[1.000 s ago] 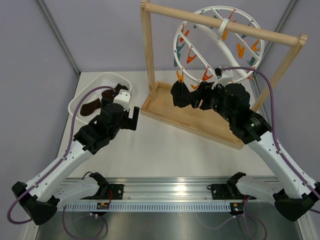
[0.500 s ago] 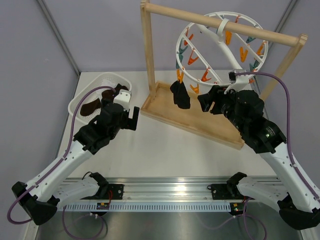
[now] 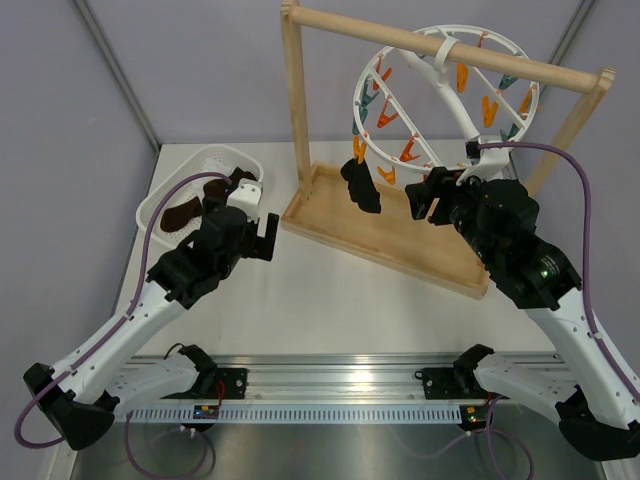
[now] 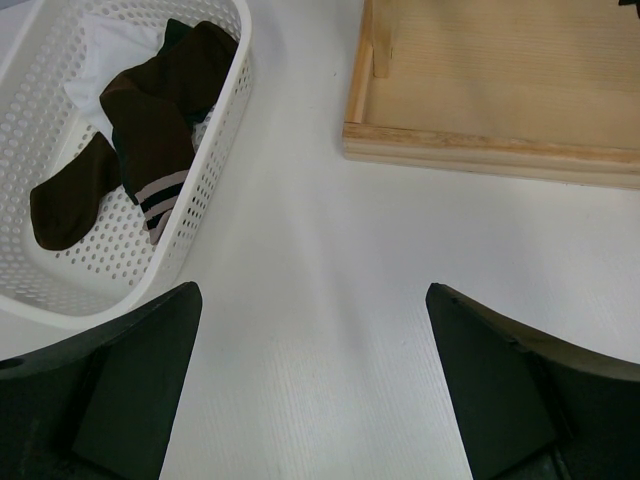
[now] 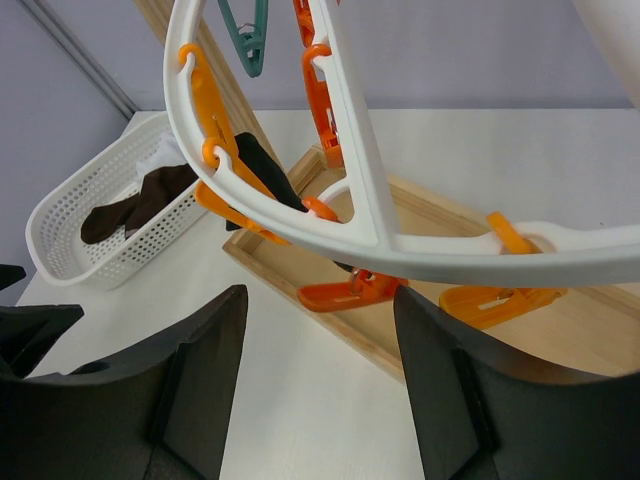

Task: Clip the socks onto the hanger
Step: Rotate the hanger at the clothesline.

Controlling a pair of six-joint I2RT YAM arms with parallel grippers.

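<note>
One sock clipped, both tools empty
A black sock hangs from an orange clip on the hanger, which hooks over the wooden stand. The right tool gapes wide under the ring. The left tool, even wider, hovers above the desk beside the basket of remaining socks

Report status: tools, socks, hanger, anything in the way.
Left tool open, empty, over the table. Right tool open, empty, near hanger. One dark sock clipped on; more socks in basket. Nothing blocking.
</note>
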